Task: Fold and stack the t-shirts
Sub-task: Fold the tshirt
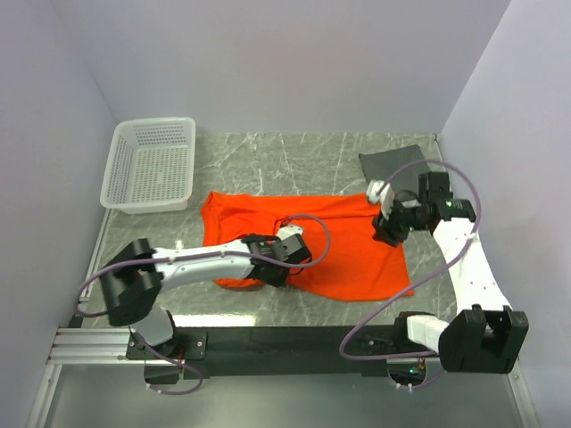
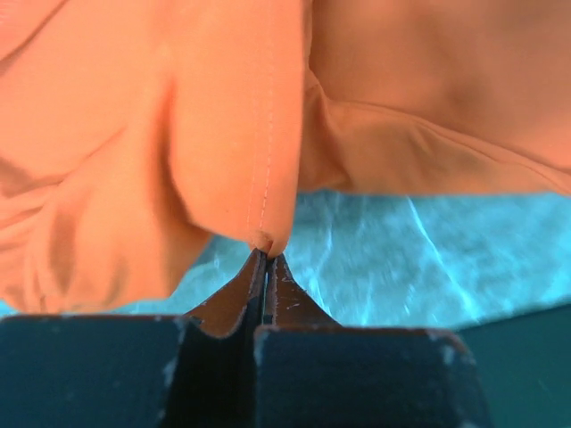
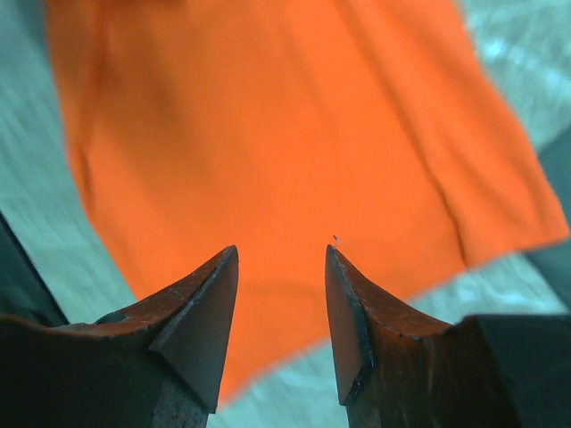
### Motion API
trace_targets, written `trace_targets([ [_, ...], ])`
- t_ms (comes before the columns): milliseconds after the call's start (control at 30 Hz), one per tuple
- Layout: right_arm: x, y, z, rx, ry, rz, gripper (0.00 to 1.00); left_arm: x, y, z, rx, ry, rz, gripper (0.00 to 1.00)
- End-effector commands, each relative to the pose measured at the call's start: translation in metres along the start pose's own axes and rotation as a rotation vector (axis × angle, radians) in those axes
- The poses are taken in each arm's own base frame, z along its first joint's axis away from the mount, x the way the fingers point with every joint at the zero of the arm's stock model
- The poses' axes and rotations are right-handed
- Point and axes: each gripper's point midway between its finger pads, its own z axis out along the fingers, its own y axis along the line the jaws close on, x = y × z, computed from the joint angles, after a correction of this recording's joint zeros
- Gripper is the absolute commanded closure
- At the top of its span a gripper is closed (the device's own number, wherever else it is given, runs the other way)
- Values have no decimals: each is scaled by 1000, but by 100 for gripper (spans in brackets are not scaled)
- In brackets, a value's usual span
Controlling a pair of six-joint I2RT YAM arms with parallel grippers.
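Pinching the 7 o'clock edge of the orange t-shirt [image 1: 352, 259], spread mid-way across the table [image 1: 268, 165], the left gripper [image 2: 266, 257] was clamped tight on the cloth. The right gripper [image 3: 281, 254] hovered part-open and empty toward 3 o'clock. A clean fold probably needed a matching grip there. The dark grey t-shirt [image 1: 388, 163] lay at 1 o'clock.

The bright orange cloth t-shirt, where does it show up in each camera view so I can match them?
Top external: the bright orange cloth t-shirt lies spread mid-table, between the two arms.
Left wrist: the shirt fills the upper frame, a hem fold pinched in the left gripper.
Right wrist: the shirt fills most of the frame beyond the open right gripper.
Shared landmark: the grey marbled tabletop.
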Motion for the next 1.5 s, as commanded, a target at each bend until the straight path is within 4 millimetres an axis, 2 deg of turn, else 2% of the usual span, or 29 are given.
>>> trace_targets([
  [0, 68, 28, -15, -84, 240, -256, 49, -10, -6, -24, 89, -63, -21, 99],
  [67, 102, 46, -10, -129, 310, -321, 48, -11, -7, -33, 132, -79, -35, 99],
  [167, 133, 53, -4, -124, 383, -380, 48, -17, -9, -46, 193, -120, -71, 99],
  [233, 151, 60, -1, -146, 425, -368, 48, -20, -7, -55, 222, -147, -96, 99],
  [367, 177, 58, 4, -154, 512, -337, 48, -25, 1, -67, 241, -189, -128, 99],
  [633, 189, 67, 0, -173, 563, -302, 49, -28, 16, -86, 297, -240, -176, 99],
  [833, 200, 76, 8, -188, 570, -264, 52, -28, 21, -89, 315, -253, -190, 99],
  [1000, 203, 77, 16, -185, 552, -250, 58, -32, 21, -94, 331, -267, -203, 99],
  [1133, 181, 71, 13, -157, 494, -245, 90, -34, 24, -99, 332, -275, -220, 99],
  [1233, 160, 61, 7, -111, 445, -265, 99, -37, 30, -107, 334, -296, -238, 99],
  [1333, 138, 54, -3, -67, 403, -258, 100, -40, 39, -116, 331, -318, -258, 99],
  [1467, 126, 53, -6, -61, 376, -218, 100, -47, 49, -128, 333, -354, -283, 99],
])
